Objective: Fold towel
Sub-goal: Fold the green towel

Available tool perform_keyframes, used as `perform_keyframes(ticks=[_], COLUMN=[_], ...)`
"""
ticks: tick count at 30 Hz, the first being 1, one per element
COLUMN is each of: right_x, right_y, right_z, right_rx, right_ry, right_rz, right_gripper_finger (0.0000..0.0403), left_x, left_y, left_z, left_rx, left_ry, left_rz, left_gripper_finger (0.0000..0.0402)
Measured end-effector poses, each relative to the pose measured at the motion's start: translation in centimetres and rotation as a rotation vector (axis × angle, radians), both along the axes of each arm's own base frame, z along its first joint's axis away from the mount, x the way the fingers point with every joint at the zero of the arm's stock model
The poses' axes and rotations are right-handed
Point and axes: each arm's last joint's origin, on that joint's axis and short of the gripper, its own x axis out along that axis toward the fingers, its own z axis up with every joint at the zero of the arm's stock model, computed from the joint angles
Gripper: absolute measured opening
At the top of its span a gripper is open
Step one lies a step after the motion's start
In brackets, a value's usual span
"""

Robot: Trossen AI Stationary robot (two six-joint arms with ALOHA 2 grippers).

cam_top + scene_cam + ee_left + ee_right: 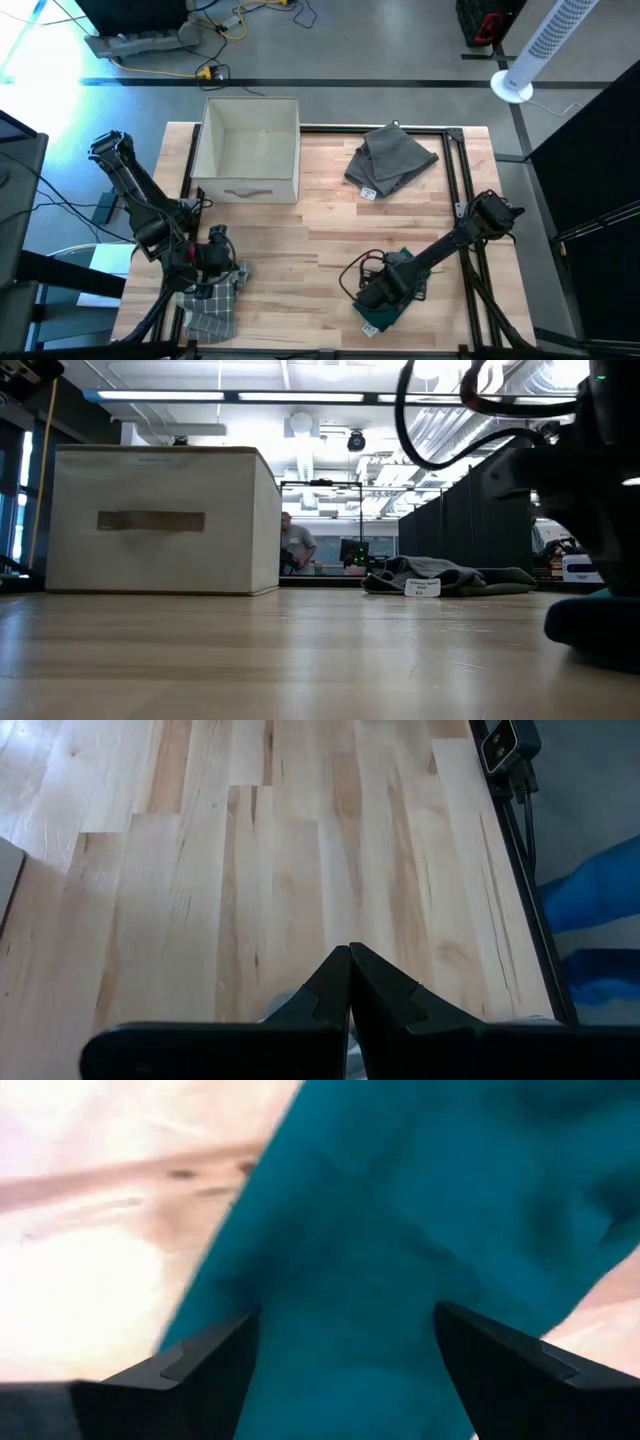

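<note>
Two arms work low over the desk [320, 220], in front of the box [250, 150] and grey cloth [390, 160]. Right gripper [345, 1350] hovers fingers apart over the teal towel [385, 310] at the near edge; it should drop squarely onto one corner before closing. Left gripper [350, 990], fingers together, sits by the checked towel [212, 300] at the near left corner.

Grey floor [400, 50] with yellow cables [225, 30] and a white tower fan [540, 45]; beyond the table, ceiling strip lights [300, 397], dark partitions [450, 530], and a person [295, 545] at monitors
</note>
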Motion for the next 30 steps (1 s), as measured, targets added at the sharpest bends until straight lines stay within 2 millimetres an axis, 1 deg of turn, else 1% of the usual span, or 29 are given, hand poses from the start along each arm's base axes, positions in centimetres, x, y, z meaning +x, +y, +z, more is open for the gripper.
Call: perform_keyframes(ticks=[2,6,9,12,14,16,17,20,22,24,26,28,30], right_x=[-0.5,-1.7,-2.3,-3.2,-3.4,-3.0,-2.8,-2.6,-2.3,-1.7,-0.7,0.0,0.3], right_y=[0.1,0.4,0.9,1.1,1.4,2.0,2.4,3.1,3.6,4.2,5.0,5.6,5.9], right_z=[0.0,0.2,0.2,-0.8,-0.9,-0.3,0.3,3.1,3.8,4.0,4.1,3.3,1.9], right_rx=[-0.016,-0.017,-0.011,0.029,0.060,0.079,0.071,0.015,0.016,0.038,0.069,0.084,0.093], right_ry=[0.031,0.115,0.140,0.157,0.126,0.040,-0.013,-0.144,-0.192,-0.248,-0.350,-0.385,-0.362], right_rz=[0.054,0.222,0.340,0.415,0.439,0.452,0.451,0.444,0.448,0.472,0.491,0.495,0.497], right_gripper_finger=[0.0286,0.0286,0.0286,0.0286,0.0286,0.0286,0.0286,0.0286,0.0286,0.0286,0.0286,0.0286,0.0286], left_x=[0.0,0.0,0.0,0.0,0.1,0.1,0.1,0.2,0.2,0.2,0.2,0.2,0.2], left_y=[0.0,0.0,0.0,0.0,0.0,0.0,0.0,0.0,0.0,0.0,0.0,0.0,0.0], left_z=[0.0,0.0,0.0,0.0,0.0,0.0,0.0,0.0,0.0,0.0,0.0,0.0,0.0], left_rx=[0.001,-0.005,-0.009,-0.018,-0.031,-0.047,-0.052,-0.063,-0.062,-0.052,-0.045,-0.046,-0.044], left_ry=[0.001,0.009,0.011,0.013,0.014,0.014,0.015,0.014,0.015,0.012,0.012,0.012,0.011], left_rz=[0.000,-0.007,-0.009,0.004,0.020,0.036,0.040,0.041,0.040,0.032,0.022,0.023,0.024], left_gripper_finger=[0.0000,0.0000,0.0000,0.0000,0.0000,0.0000,0.0000,0.0000,0.0000,0.0000,0.0000,0.0000,0.0000])
